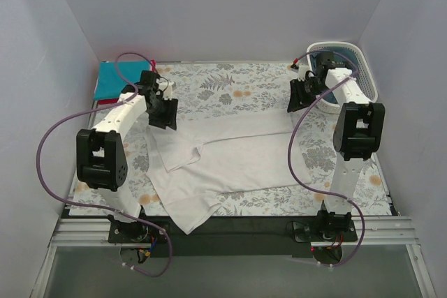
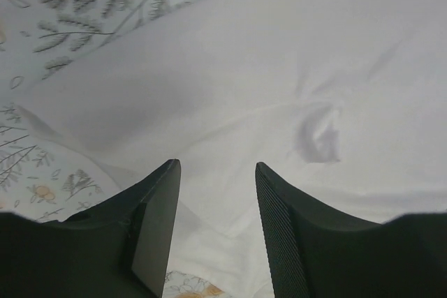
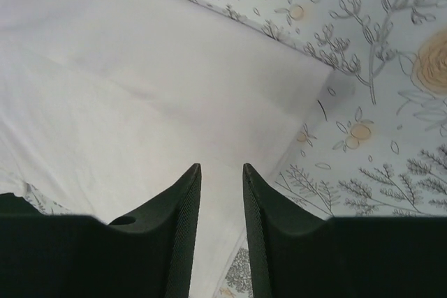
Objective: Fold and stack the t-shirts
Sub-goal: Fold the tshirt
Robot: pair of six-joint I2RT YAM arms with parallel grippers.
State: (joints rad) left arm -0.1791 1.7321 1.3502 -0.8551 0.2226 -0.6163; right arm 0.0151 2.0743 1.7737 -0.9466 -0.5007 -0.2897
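Observation:
A white t-shirt point(image 1: 230, 158) lies spread and partly folded on the floral tablecloth point(image 1: 237, 88), one end hanging over the near edge. My left gripper point(image 1: 164, 113) hovers over the shirt's far left corner. In the left wrist view it point(image 2: 216, 165) is open, with the white t-shirt point(image 2: 244, 68) and some floral tablecloth beneath. My right gripper point(image 1: 299, 97) hangs over the far right corner. In the right wrist view it point(image 3: 221, 167) is open and empty above the white t-shirt point(image 3: 140, 88). A folded teal t-shirt point(image 1: 115, 78) rests at the far left on a red one point(image 1: 105, 102).
A white slatted basket point(image 1: 363, 57) stands at the far right corner, behind the right arm. Grey walls close in the table on three sides. Bare floral tablecloth point(image 3: 391, 137) shows to the right of the shirt's corner.

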